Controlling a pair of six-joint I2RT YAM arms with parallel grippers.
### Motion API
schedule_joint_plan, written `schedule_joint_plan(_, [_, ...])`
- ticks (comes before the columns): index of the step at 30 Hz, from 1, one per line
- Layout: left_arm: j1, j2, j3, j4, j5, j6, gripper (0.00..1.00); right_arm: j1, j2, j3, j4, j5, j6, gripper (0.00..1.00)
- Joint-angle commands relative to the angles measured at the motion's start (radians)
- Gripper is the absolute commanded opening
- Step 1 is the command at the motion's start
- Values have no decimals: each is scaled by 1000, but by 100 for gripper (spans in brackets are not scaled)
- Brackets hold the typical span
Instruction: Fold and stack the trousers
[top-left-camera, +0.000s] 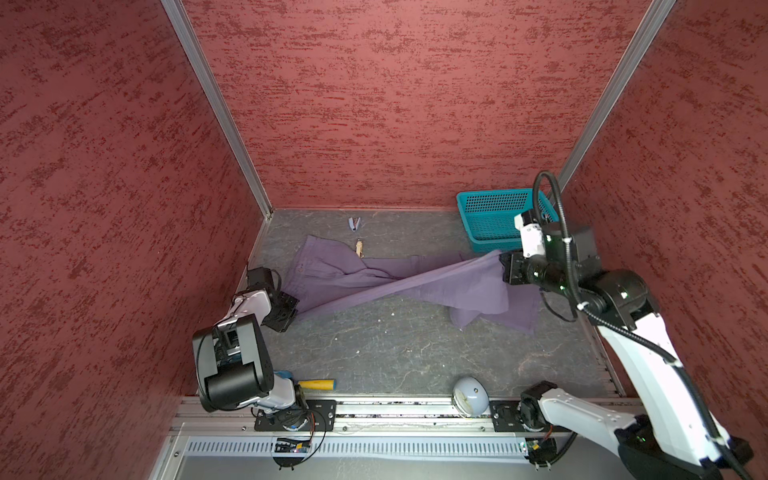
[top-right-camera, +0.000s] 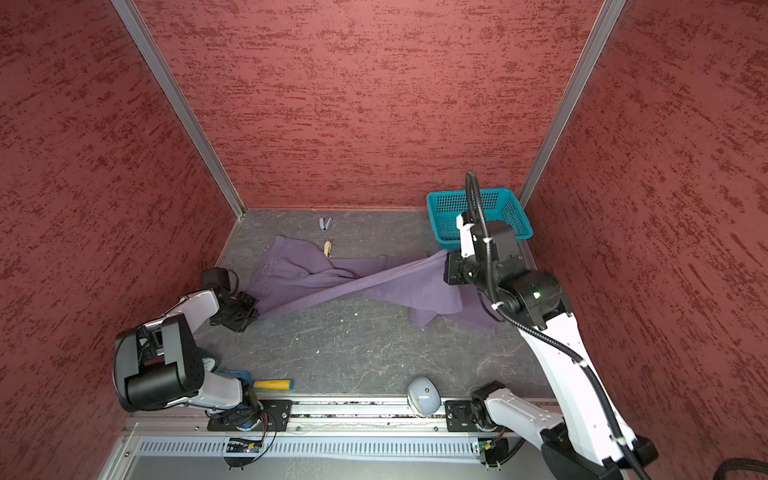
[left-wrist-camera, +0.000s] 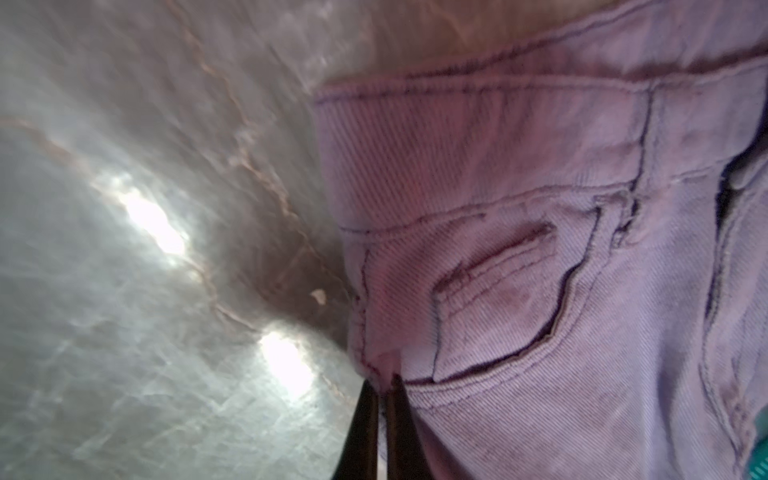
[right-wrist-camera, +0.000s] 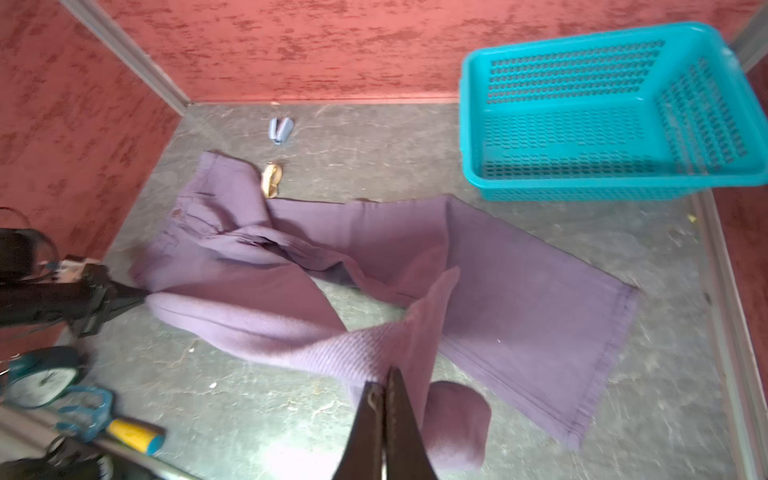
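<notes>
The purple trousers (top-left-camera: 374, 278) lie across the back of the grey floor in both top views, waistband at the left, legs running right. My left gripper (top-left-camera: 296, 311) sits low at the trousers' near left edge. It is shut on the side seam beside a front pocket (left-wrist-camera: 519, 291), and the left gripper's tips (left-wrist-camera: 384, 380) pinch cloth. My right gripper (top-left-camera: 503, 266) holds one leg's end raised off the floor, so that leg stretches taut towards the left gripper (right-wrist-camera: 137, 295). The right gripper's tips (right-wrist-camera: 384, 374) are shut on that cloth. The other leg (right-wrist-camera: 540, 299) lies flat.
A teal basket (top-left-camera: 498, 216) stands at the back right corner, close behind the right gripper. A blue-grey clip (top-left-camera: 354, 224) and a wooden peg (top-left-camera: 360, 247) lie behind the waistband. A yellow-handled tool (top-left-camera: 318, 384) and a grey dome (top-left-camera: 469, 395) sit along the front rail. Red walls enclose three sides.
</notes>
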Motion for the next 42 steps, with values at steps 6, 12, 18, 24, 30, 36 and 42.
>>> schedule_joint_plan(6, [25, -33, -18, 15, -123, -12, 0, -21, -414, -569, 294, 89, 263, 49])
schedule_joint_plan(12, [26, -62, -7, 3, -137, -32, 0, -22, -452, -531, 199, 384, 311, 60])
schedule_joint_plan(18, [-108, -116, 67, -57, -246, -30, 17, -21, -148, -528, 213, 307, 242, 14])
schedule_joint_plan(24, [-225, -9, 165, -75, -279, -31, 39, -28, 110, -589, 298, 122, 240, 50])
schedule_joint_plan(30, [-226, 87, 163, -46, -226, -41, 52, -83, 263, -678, 441, -7, 264, 68])
schedule_joint_plan(36, [-221, 139, 160, -21, -213, -47, 52, -134, 396, -686, 549, -40, 239, 68])
schedule_joint_plan(42, [-183, 200, 172, -14, -177, -46, 53, -157, 545, -655, 622, -89, 218, 55])
